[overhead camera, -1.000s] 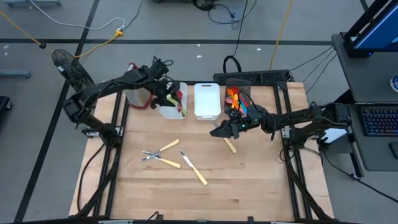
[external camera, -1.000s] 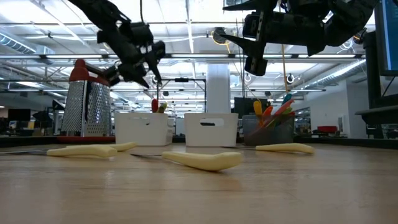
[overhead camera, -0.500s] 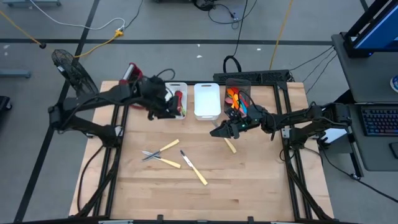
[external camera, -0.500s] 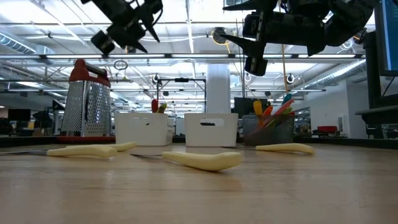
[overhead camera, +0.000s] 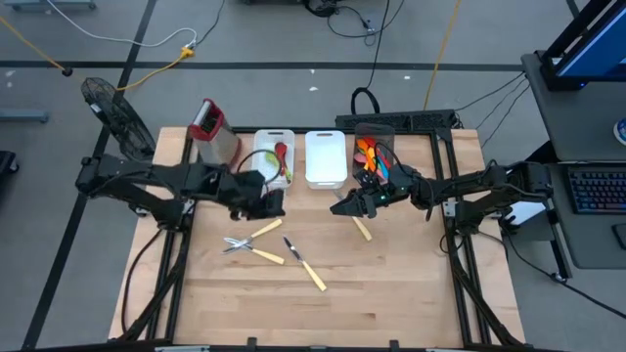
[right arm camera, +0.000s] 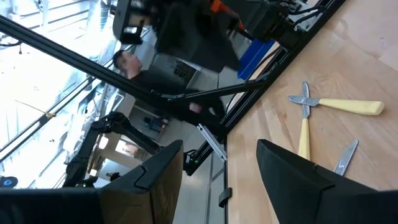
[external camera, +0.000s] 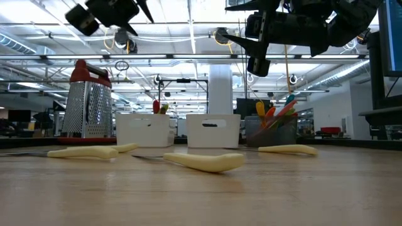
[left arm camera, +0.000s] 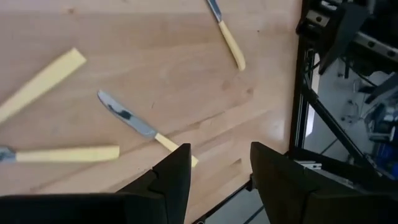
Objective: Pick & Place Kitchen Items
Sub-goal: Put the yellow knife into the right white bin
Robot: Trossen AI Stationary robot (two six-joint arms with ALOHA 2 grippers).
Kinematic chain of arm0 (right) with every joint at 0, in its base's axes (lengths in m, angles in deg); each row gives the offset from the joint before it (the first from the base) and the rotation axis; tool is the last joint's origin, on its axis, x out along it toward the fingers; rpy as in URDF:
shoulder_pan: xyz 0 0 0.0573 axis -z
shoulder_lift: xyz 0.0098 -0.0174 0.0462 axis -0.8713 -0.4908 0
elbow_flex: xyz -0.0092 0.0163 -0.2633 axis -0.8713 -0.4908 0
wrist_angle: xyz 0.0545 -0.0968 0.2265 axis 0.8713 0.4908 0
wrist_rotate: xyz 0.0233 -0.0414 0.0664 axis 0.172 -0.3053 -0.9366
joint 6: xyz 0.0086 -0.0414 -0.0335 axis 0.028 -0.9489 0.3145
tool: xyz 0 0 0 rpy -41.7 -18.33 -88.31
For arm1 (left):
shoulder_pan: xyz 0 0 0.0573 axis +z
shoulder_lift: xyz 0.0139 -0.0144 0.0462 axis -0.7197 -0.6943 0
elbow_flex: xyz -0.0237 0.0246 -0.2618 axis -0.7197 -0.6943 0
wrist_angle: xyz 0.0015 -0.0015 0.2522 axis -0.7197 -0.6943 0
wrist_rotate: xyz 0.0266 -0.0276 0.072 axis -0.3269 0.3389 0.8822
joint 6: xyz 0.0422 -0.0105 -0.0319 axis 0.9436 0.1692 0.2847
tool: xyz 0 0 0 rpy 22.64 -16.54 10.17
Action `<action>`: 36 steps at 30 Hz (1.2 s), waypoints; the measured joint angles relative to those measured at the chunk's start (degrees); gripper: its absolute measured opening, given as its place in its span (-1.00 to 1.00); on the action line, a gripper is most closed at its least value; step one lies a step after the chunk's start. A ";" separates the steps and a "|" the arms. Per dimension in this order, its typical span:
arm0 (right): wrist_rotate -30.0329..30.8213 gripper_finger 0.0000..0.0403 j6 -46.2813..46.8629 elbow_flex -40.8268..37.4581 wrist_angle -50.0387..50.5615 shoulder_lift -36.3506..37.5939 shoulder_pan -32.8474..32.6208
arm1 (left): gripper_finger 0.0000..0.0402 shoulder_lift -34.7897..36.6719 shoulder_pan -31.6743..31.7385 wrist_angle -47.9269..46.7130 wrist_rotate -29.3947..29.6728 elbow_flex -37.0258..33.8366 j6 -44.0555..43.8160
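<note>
Left gripper (overhead camera: pixel 272 203) open above yellow-handled utensils (overhead camera: pixel 256 243).

yellow-handled utensils (overhead camera: pixel 256 233): 4 | white bins (overhead camera: pixel 325 157): 2 | dark bin (overhead camera: pixel 375 132): 1 | grater (overhead camera: pixel 210 130): 1

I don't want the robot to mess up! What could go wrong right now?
The left gripper hangs open and empty above crossed yellow-handled utensils; closing on that pile might grab two or knock one away. The right gripper waits open near another yellow-handled piece, so the arms could bump if both reach toward the middle.
</note>
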 joint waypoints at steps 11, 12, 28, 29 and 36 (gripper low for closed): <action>0.00 -0.02 -0.21 0.00 0.15 0.00 0.00 | -0.16 -3.46 -11.17 1.04 10.09 0.17 -13.62; -0.02 -0.02 -0.33 0.00 0.15 0.00 0.00 | -0.16 -4.15 -12.06 0.78 10.17 0.04 -14.66; -0.07 -0.02 -0.62 0.00 0.35 -0.02 0.00 | -0.16 -20.35 -15.63 0.32 -0.21 -0.04 -28.54; -0.07 -0.02 -0.62 0.00 0.44 -0.02 0.00 | -0.16 -20.77 -15.67 0.07 -0.37 -0.04 -29.08; -0.45 -0.02 -0.61 0.00 0.39 -0.02 0.00 | -0.16 -21.92 -15.02 -6.99 4.04 -0.04 -26.93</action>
